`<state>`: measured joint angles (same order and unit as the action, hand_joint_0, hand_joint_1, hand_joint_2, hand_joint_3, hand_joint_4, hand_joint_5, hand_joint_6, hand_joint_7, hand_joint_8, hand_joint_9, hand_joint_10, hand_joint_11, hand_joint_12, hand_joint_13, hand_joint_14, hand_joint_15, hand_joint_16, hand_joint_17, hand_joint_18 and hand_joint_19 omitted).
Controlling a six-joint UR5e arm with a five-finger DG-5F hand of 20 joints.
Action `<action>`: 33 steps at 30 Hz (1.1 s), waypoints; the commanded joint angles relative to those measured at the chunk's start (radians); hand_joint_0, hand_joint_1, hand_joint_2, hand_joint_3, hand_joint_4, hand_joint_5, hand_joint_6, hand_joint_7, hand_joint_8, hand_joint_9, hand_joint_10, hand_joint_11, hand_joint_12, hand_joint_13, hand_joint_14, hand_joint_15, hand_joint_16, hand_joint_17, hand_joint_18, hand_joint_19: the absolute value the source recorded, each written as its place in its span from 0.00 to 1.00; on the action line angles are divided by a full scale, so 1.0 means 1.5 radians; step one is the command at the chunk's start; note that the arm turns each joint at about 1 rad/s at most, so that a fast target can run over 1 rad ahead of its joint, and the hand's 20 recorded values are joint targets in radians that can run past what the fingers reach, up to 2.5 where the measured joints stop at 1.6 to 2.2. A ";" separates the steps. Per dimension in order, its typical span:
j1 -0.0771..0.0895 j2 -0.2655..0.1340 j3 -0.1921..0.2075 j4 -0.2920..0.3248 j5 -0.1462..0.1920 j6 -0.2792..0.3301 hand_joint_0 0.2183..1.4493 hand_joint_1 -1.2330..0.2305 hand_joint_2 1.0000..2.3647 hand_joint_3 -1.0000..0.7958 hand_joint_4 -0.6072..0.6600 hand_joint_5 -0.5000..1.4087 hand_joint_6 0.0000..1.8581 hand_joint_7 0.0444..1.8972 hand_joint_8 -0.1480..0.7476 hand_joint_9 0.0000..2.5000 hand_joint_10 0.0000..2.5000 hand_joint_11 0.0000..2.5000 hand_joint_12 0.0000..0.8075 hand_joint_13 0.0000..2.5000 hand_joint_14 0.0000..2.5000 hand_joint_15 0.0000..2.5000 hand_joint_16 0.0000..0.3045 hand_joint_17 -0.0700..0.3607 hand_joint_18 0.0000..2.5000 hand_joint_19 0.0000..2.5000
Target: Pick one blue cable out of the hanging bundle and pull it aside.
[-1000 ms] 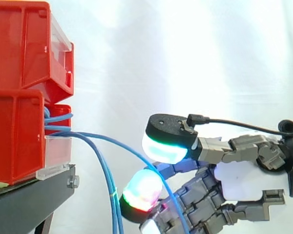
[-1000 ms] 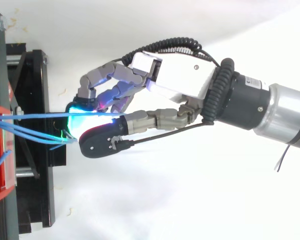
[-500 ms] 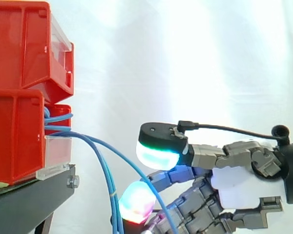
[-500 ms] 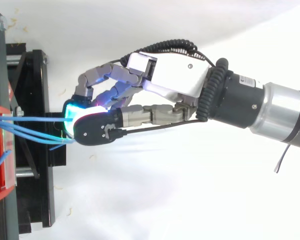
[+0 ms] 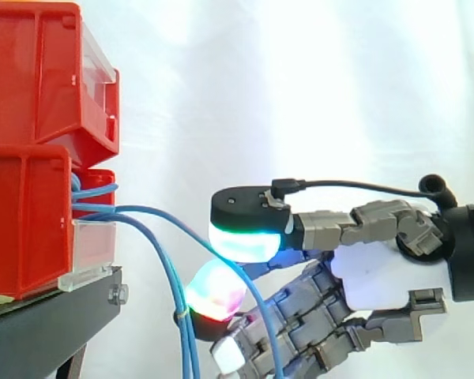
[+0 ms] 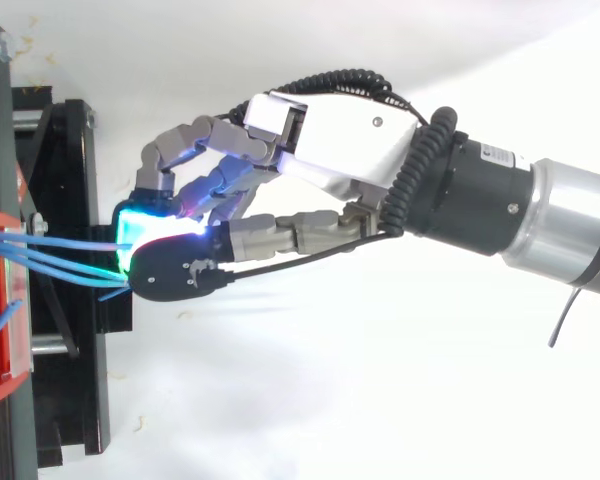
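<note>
Just off the front of the red bins point(image 5: 24, 213), the hand point(image 5: 371, 284) is curled, its thumb pad point(image 5: 241, 241) set over a finger pad point(image 5: 213, 290). We see one blue cable point(image 5: 142, 210) running between them, so we judge it pinched, though perhaps only lightly. That cable arcs out from the bins, apart from the bundle point(image 5: 178, 304) that hangs straight down beside the black stand point(image 5: 55, 316). We reckon the picking is about done, and the pull aside is what remains.
</note>
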<state>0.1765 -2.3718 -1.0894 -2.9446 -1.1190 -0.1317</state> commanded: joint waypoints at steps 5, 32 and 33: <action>0.004 0.003 0.018 -0.027 -0.001 0.006 0.31 0.38 0.02 0.50 0.60 0.17 0.50 0.60 0.53 0.33 0.01 0.25 0.44 0.31 0.01 0.17 0.18 0.45 0.33 0.20; 0.020 0.055 0.019 -0.194 -0.001 0.071 0.41 0.26 0.01 0.65 0.42 0.20 0.51 0.78 0.54 0.49 0.01 0.31 0.44 0.42 0.01 0.26 0.18 0.44 0.40 0.22; 0.021 0.055 0.019 -0.195 -0.001 0.078 0.41 0.26 0.00 0.65 0.42 0.20 0.51 0.77 0.54 0.49 0.01 0.31 0.44 0.42 0.01 0.26 0.18 0.44 0.40 0.22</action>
<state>0.2042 -2.2904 -1.0615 -3.2189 -1.1207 -0.0423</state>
